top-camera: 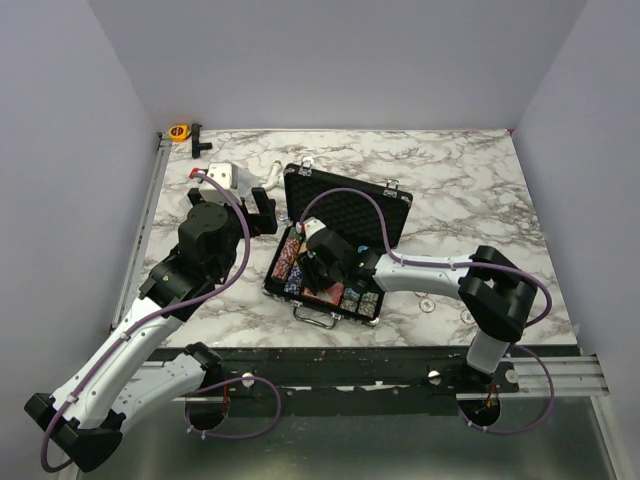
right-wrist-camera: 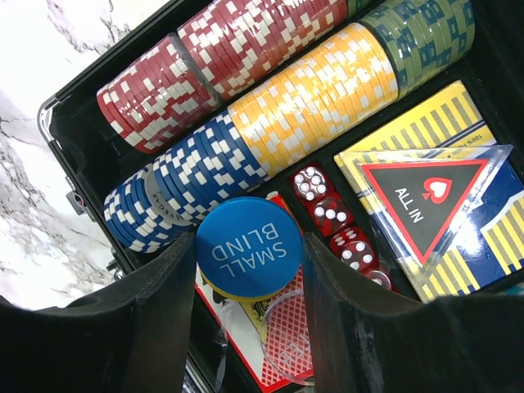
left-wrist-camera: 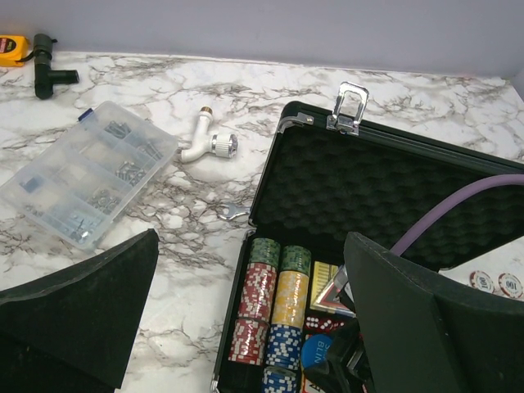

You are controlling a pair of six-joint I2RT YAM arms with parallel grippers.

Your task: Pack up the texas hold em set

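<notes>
The black silver-trimmed briefcase (top-camera: 350, 208) lies open on the marble table, foam lid up; it also shows in the left wrist view (left-wrist-camera: 385, 188). Rows of red, yellow, blue and green chips (right-wrist-camera: 270, 106) fill its left side. My right gripper (right-wrist-camera: 250, 255) reaches into the case (top-camera: 320, 264), with its fingers against both sides of a blue "SMALL BLIND" disc (right-wrist-camera: 246, 236). This lies on a yellow disc (right-wrist-camera: 214, 286) above the red card deck (right-wrist-camera: 286, 348). My left gripper (left-wrist-camera: 252, 242) hangs open and empty high above the table, left of the case.
Red dice (right-wrist-camera: 332, 217) and an "ALL IN" triangle (right-wrist-camera: 426, 201) sit in the case. Loose round chips (top-camera: 427, 301) lie on the table right of it. A clear compartment box (left-wrist-camera: 86, 172), white fitting (left-wrist-camera: 209, 143), black fitting (left-wrist-camera: 45, 65) and orange tape measure (left-wrist-camera: 12, 49) lie far left.
</notes>
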